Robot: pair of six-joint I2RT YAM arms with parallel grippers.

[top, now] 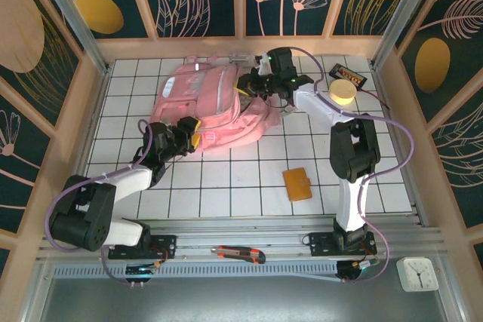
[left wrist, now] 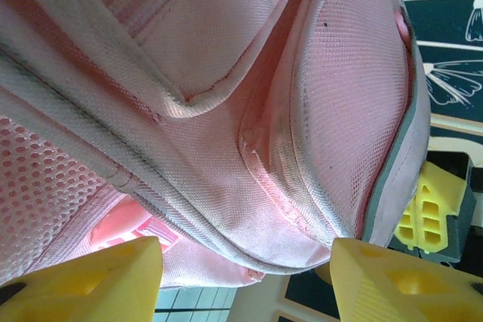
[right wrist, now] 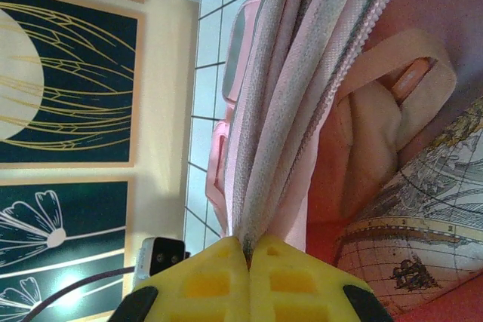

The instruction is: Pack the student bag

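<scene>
Both ends of the student bag (top: 211, 107), lying left of centre toward the back on the surface (top: 226, 186), are attended: the right end effector (right wrist: 249, 250) pinches its zip-side edge, the left end effector (left wrist: 245, 262) sits spread at its near side (apparently holding nothing), so pulling the mouth wider seems next.

Left arm (top: 113, 182): white shell links, black rounded joint housings, black base block.
Right arm (top: 349, 186): same build, with a white upright link and forearm and black elbow and wrist housings.
Cables: a lavender cable (top: 54, 213) runs outside the left arm. A second lavender cable (top: 406, 148) follows the right arm from base to wrist.
Small green indicator lights (top: 266, 58) glow on the right wrist housing.
Left gripper (top: 190, 132): black body. Its fingers (left wrist: 90, 284) are bright yellow plastic wedges, matte, with shallow moulded recesses.
Right gripper (right wrist: 249, 250): its yellow fingers (right wrist: 204, 284) have square recessed pockets in a grid, with black patches at the outer lower corners.
</scene>
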